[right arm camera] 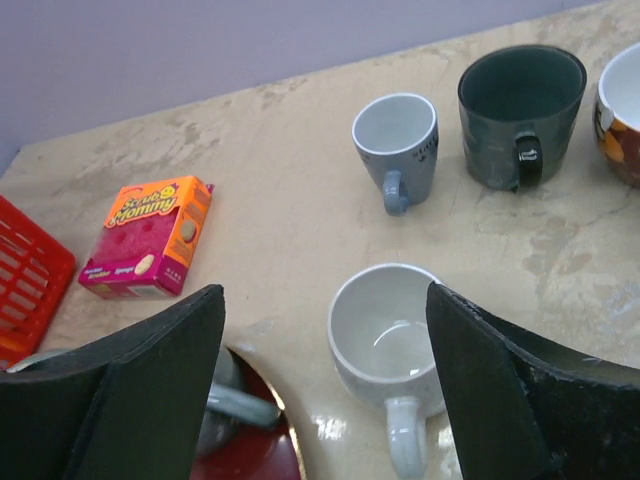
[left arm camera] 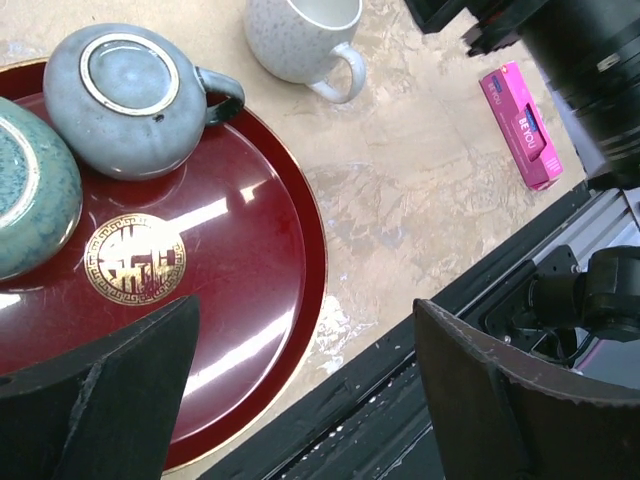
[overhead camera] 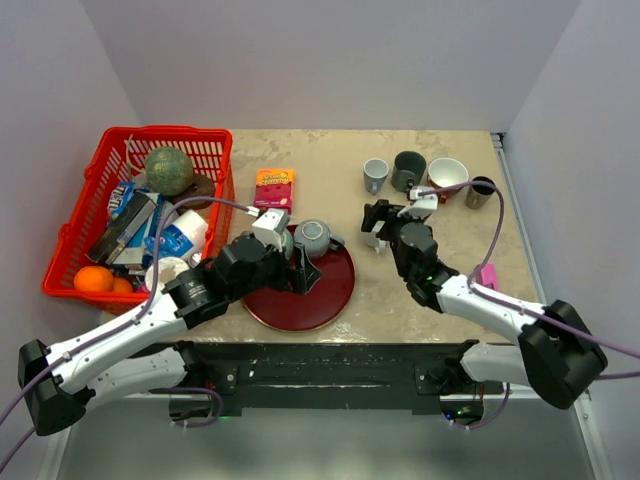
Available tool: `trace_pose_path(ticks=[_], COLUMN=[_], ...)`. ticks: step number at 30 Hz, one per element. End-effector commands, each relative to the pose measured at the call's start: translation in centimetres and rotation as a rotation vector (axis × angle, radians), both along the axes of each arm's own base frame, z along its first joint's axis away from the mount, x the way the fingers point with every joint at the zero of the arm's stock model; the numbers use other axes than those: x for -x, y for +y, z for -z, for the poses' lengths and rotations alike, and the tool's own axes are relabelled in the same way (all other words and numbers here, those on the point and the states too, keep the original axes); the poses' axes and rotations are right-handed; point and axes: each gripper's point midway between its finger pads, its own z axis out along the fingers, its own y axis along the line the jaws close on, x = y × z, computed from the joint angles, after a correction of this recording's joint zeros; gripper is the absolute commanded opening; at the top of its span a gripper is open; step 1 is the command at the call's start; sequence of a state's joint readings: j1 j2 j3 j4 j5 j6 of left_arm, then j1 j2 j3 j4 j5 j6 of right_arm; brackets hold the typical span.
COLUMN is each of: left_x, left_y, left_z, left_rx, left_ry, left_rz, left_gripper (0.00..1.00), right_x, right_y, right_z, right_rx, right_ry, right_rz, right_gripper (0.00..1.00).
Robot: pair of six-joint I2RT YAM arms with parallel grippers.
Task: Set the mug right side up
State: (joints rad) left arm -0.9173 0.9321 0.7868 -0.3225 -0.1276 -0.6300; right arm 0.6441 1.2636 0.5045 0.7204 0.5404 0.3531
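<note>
Top external view: fixed high above and behind the arm bases, looking down and forward over the whole table to the far wall.

Left wrist view: close above the red tray, looking steeply down and rightward, and taking in the table's near edge.

Right wrist view: low over mid-table, facing the far wall.

Both wrist views share the white mug and the tray's rim.

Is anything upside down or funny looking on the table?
Yes. The blue-grey mug on the red plate is upside down: its round foot faces up. The white mug beside the plate stands open side up.
</note>
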Motion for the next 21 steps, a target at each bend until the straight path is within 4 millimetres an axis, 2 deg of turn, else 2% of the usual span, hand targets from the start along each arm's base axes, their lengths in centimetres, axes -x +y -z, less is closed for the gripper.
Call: trace_pose_path(ticks=[1, 4, 6, 8, 12, 13, 16, 21], left_x=[-0.2, -0.2, -0.1, -0.1, 0.1, 0.1, -0.3, -1.7], left_y=[1.1, 2.2, 2.9, 3.3, 3.8, 3.8, 3.3, 3.6], left_z=[-1.0, -1.3, -1.3, -1.2, -0.4, -0.3, 0.1, 0.8], left_rx=[0.013, -0.027, -0.044, -0.047, -0.041, -0.031, -0.014, -0.024], left_ry=[-0.017, -0.015, -0.011, -0.004, 0.014, 0.021, 0.037, 0.042], left_rz=[-0.048, -0.077, -0.102, -0.119, -0.145, -0.153, -0.172, -0.267], left_gripper=[0.92, 0.94, 0.99, 0.99, 0.99, 0.99, 0.99, 0.99], right_x=[1.8, 3.2, 4.1, 4.9, 6.7, 7.3, 8.7, 9.1], right_y=[-0.9, -0.9, -1.3, -1.4, -0.8, -0.2, 0.3, -0.1], right_z=[0.3, 0.9, 2.0, 3.0, 4.6, 4.2, 4.8, 5.2], right_rx=[0.013, 0.082, 0.124, 0.141, 0.104, 0.060, 0.023, 0.046], right_ry=[0.208, 0.326, 0.391, 0.454, 0.565, 0.572, 0.599, 0.630], right_rz=[0.032, -0.006, -0.019, -0.028, -0.068, -0.098, -0.152, -0.142], right_gripper=[0.87, 0.91, 0.93, 0.94, 0.88, 0.87, 0.86, 0.81])
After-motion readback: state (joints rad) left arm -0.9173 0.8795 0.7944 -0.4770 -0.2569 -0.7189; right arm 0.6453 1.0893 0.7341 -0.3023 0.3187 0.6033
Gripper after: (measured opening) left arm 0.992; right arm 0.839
